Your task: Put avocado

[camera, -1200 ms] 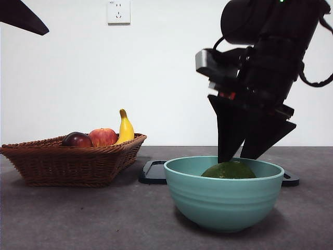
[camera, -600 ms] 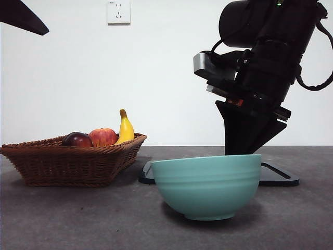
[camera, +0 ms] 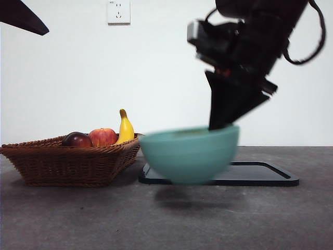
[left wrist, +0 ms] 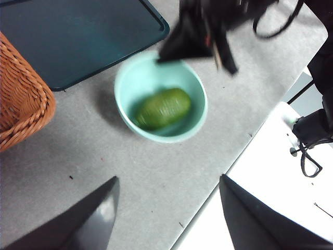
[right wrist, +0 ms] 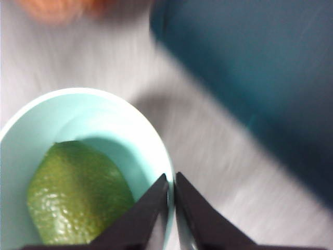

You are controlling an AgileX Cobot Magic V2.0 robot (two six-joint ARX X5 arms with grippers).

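the right claw (camera: 221,125) is clamped on the rim of a teal bowl (camera: 188,154), one jaw inside and one outside, and the bowl hangs clear of the desk (camera: 78,219) in the middle of the front view, its shadow on the grey top beneath. the avocado (right wrist: 78,195) lies loose in the bottom of the bowl. behind sits a dark tray (camera: 260,176); at the left a wicker basket (camera: 67,161) holds a banana (camera: 125,127), a red apple (camera: 103,136) and a dark maroon fruit (camera: 77,139). the left claw (left wrist: 166,208) hangs spread wide and empty, high above the desk.

the main risk is the thin rim pinch: the bowl could pivot or slip in the jaws, and a tilt would let the loose avocado roll out.

the bowl is smeared by blur in the front view, so its tilt is hard to judge, and the avocado is hidden there behind the wall. the right wrist view cuts off part of the bowl.
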